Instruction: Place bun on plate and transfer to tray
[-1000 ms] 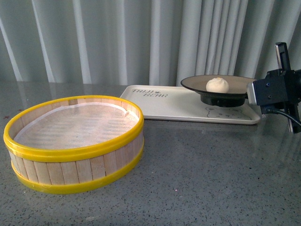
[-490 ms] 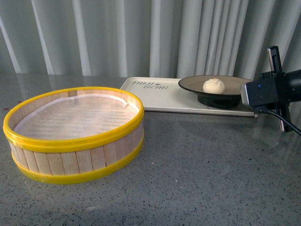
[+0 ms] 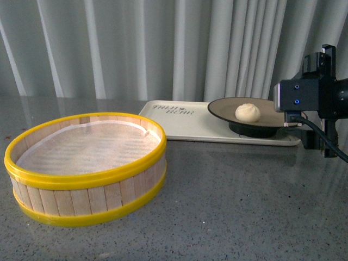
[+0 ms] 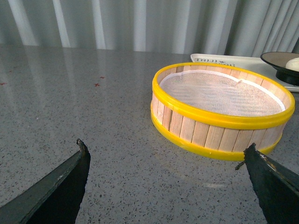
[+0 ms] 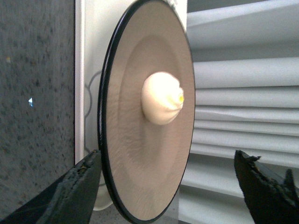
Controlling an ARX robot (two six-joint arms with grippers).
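Now the bun (image 3: 248, 112) sits in the middle of the plate (image 3: 223, 106), which stands on the tray (image 3: 190, 122).

Its pleated top faces up and its tiny yellow-orange dot shows in the right wrist view (image 5: 180, 97); being round, it has no clear long axis. Dark lettering at the tray's far left corner reads roughly "THEN BEAR", upright from the robot's side and too small to be sure of. The tray's long axis runs left to right across the grey speckled table (image 3: 234, 206). The right gripper (image 5: 170, 186) stands just beside the plate's right rim, fingers spread wide to either side of that rim and clamped on nothing. The left gripper (image 4: 170, 179) hangs over bare table with its fingers wide apart, the yellow-rimmed steamer basket (image 3: 87, 166) ahead of it.
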